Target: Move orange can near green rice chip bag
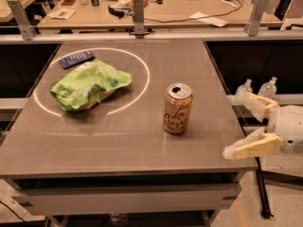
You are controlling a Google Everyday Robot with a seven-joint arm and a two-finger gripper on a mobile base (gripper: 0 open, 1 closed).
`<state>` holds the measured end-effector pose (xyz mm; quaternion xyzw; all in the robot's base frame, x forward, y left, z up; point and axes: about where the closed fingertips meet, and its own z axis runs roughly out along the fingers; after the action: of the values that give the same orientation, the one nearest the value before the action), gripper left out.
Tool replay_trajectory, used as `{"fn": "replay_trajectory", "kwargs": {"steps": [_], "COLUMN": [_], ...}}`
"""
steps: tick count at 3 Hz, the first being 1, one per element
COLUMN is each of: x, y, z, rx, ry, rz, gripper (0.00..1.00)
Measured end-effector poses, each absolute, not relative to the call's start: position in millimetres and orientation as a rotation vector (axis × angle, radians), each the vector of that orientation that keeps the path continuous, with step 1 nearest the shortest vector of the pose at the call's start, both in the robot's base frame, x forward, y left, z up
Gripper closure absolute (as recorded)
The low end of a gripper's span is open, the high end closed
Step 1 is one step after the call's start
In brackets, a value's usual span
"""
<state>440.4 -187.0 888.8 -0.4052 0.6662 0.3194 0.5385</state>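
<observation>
1. Only bare tabletop and the arc of a white ring (148,74) are lying between the can (177,109) and the bag (89,84). A blue packet (76,59) is lying just behind the bag, on the ring's far edge.
2. The gripper (234,124) is hovering off the table's right edge, to the right of the can and apart from it. Its two cream fingers (255,145) are spread wide and gripping nothing, with the tips pointing left toward the table.
3. The can is standing upright, right of the table's centre and outside the ring. Its long axis is running vertically, its silver top is facing up and its dark lettering is facing the camera.
4. The bag is lying crumpled inside the ring on the left half, with its longer side running left to right, well apart from the can.
5. The table (142,145) is showing a flat grey-brown top. A wooden bench (180,6) with papers and cables is running behind it, past a rail with metal posts (138,15). Two clear bottles (269,85) are sitting low at the right, beyond the gripper.
</observation>
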Motion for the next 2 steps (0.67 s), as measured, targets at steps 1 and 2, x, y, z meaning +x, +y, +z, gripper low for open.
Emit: {"fn": "replay_trajectory", "kwargs": {"steps": [1, 2], "x": [449, 474], "y": [-175, -145], "z": [873, 866], "rx": [-0.987, -1.015], "ry": [1.547, 1.5], "rz": [0.78, 0.831], "gripper": [0.0, 0.0]}}
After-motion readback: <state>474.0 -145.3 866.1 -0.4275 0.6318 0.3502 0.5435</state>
